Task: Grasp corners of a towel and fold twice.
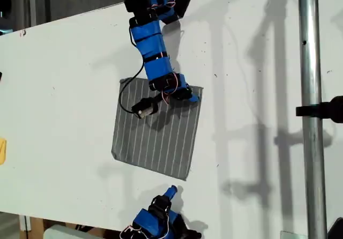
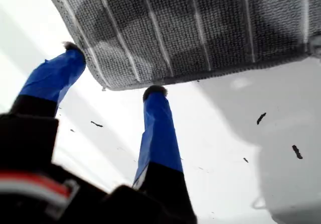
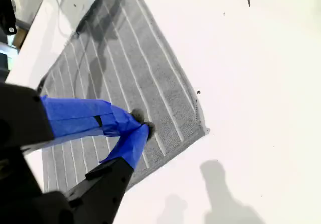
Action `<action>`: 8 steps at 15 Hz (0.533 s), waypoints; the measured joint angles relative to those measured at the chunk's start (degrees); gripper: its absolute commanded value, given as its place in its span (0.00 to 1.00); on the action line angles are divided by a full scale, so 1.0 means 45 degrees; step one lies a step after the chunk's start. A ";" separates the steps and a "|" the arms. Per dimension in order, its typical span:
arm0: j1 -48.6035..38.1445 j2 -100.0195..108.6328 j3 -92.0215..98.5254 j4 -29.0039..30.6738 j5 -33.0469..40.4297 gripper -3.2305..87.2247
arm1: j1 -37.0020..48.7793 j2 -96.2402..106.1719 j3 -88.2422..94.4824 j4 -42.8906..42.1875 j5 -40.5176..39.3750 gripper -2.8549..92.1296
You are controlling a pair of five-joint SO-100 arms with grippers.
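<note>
The grey pinstriped towel [image 1: 161, 140] lies flat on the white table [image 1: 64, 89]. My first arm comes in from the exterior view's top. My first gripper [image 1: 187, 95] [image 2: 114, 69] is open and low at the towel's upper right corner [image 1: 199, 90] [image 2: 106, 87]. That corner lies between the blue fingers [image 2: 158, 128], unpinched. My second arm sits at the exterior view's bottom. My second gripper [image 1: 171, 189] [image 3: 143, 126] is shut on nothing and held above the table near the lower right corner [image 1: 185, 176] [image 3: 203, 130]. The towel [image 3: 125, 68] spreads out beyond it.
A metal pole [image 1: 308, 89] with a black clamp [image 1: 321, 110] stands at the exterior view's right. A black cable [image 1: 122, 97] loops over the towel's upper left part. A yellow object [image 1: 1, 150] shows at the exterior view's left edge. The table edge runs behind my second arm.
</note>
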 measured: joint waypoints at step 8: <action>-0.0020 0.0020 0.0000 0.0000 0.0059 0.00 | 0.0117 -0.1484 -0.0078 -0.0801 0.0664 0.03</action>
